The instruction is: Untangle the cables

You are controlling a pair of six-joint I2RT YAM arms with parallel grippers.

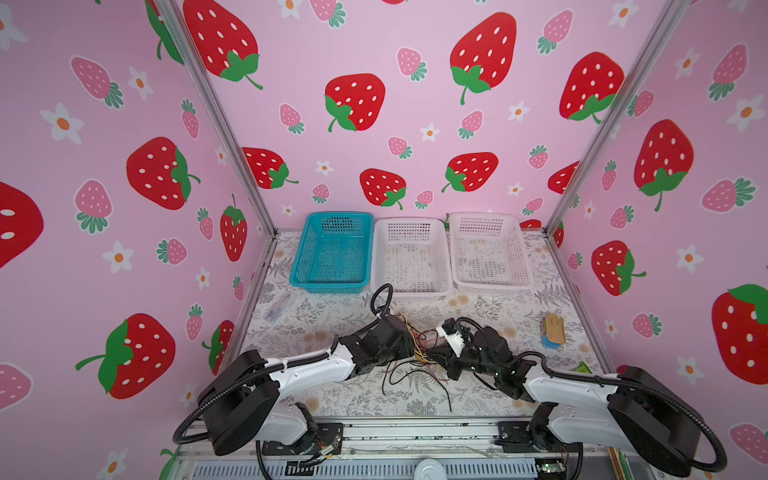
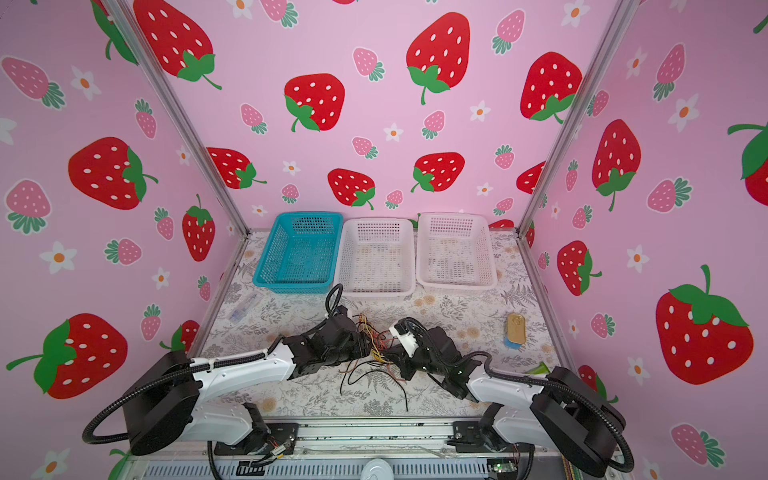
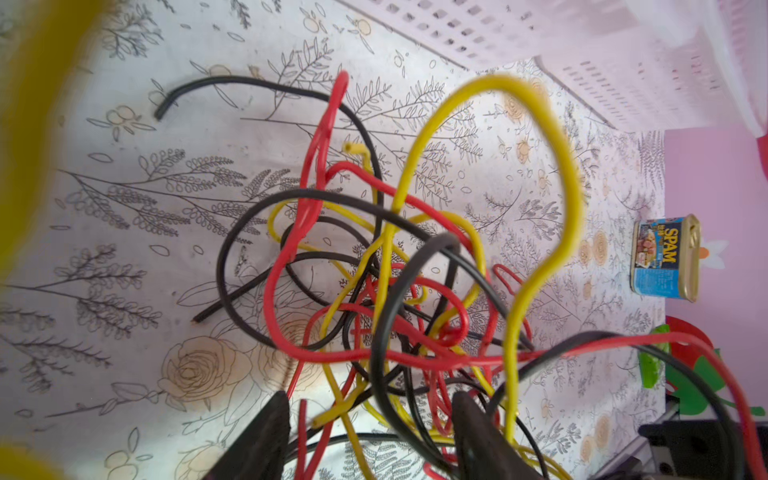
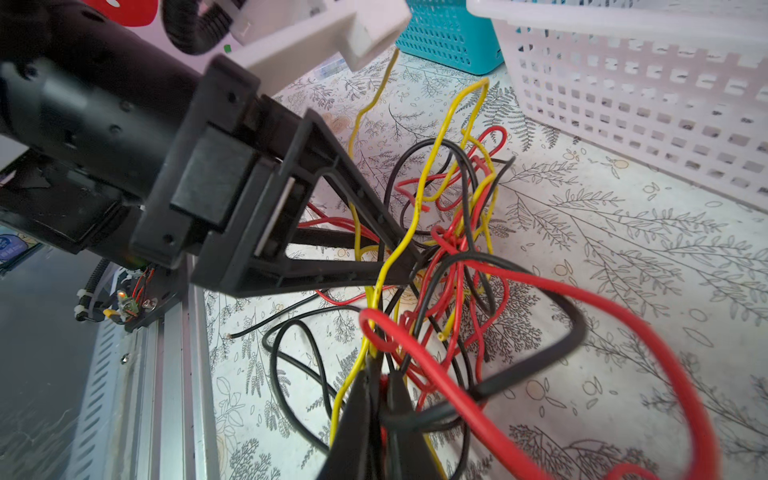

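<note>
The cables (image 1: pixel 415 353) (image 2: pixel 376 353) are a knot of thin black, red and yellow wires lying mid-table between my two grippers. In the left wrist view the cables (image 3: pixel 386 270) loop upward, and my left gripper (image 3: pixel 370 411) is open, its jaws standing on either side of several strands. My left gripper (image 4: pixel 409 266) also shows in the right wrist view, pushed into the side of the tangle. My right gripper (image 4: pixel 380 370) is shut on the cables (image 4: pixel 449 257), with a red strand pinched at its tips. Both top views show left gripper (image 1: pixel 409 347) and right gripper (image 1: pixel 432 355) nearly meeting.
A blue basket (image 1: pixel 299 282) and two white baskets (image 1: pixel 411 289) (image 1: pixel 490 286) line the back wall. A Spam tin (image 1: pixel 555 330) (image 3: pixel 665 257) lies at the right, a small clear packet (image 1: pixel 277 307) at the left, and a green item (image 1: pixel 582 368) near the right arm.
</note>
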